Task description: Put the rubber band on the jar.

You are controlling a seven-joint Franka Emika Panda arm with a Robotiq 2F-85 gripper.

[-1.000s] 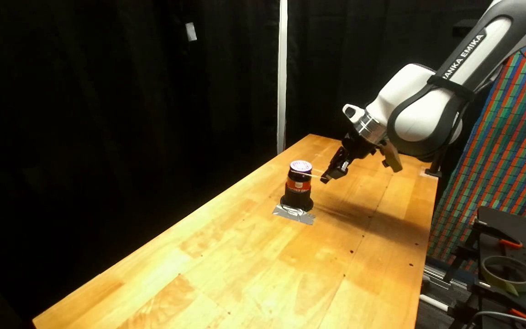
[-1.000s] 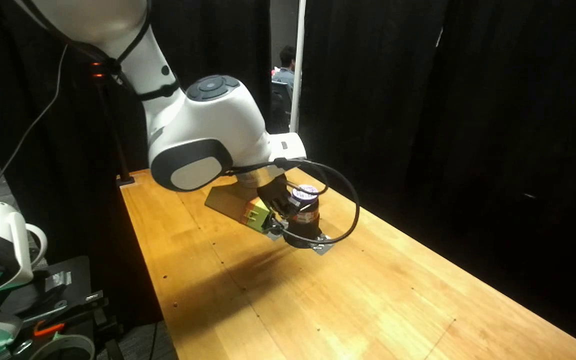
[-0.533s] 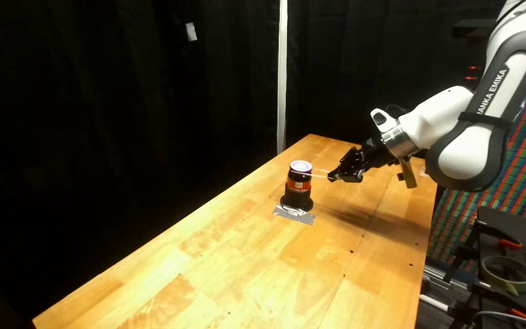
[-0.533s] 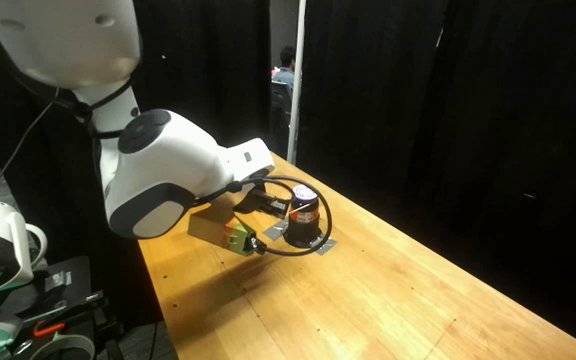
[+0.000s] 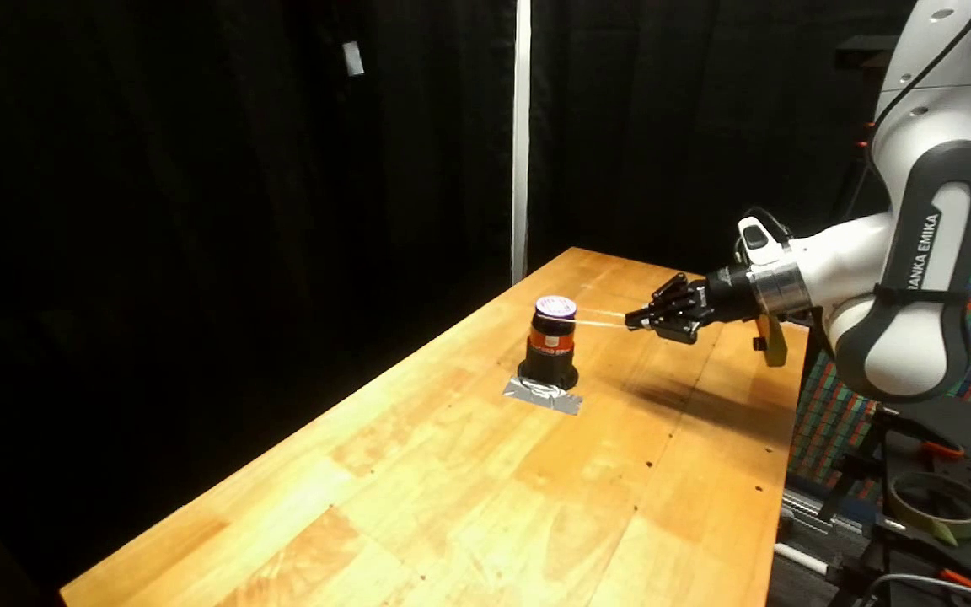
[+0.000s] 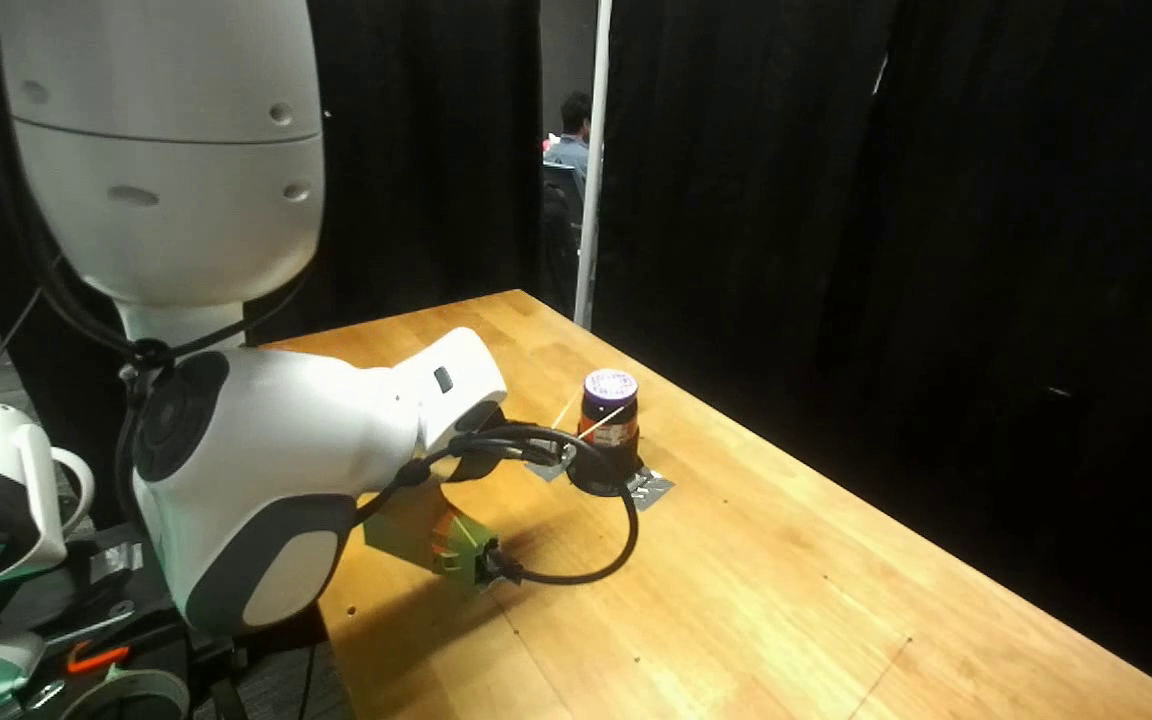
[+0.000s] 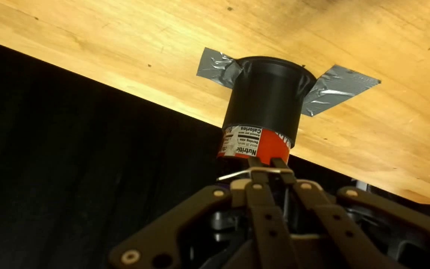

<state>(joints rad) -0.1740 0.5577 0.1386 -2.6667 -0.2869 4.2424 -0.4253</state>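
The jar is short, with a purple-rimmed lid, dark body and orange-red label. It stands upright in a black holder in both exterior views; the wrist view shows it upside down. The pale rubber band is stretched between the jar's upper part, below the lid, and my gripper. It also shows in the other views. In the wrist view, my gripper has a narrow gap between its fingertips, and the band crosses both fingers. The band's far side is hidden behind the jar.
Silver tape fixes the holder to the wooden table. A black cable loop hangs from my wrist near the jar. A dark side cart with a tape roll stands beyond the table edge. Black curtains and a pale pole stand behind.
My gripper has pulled back from the jar and levelled out. The rubber band has stretched longer between them. The jar has stayed in place.
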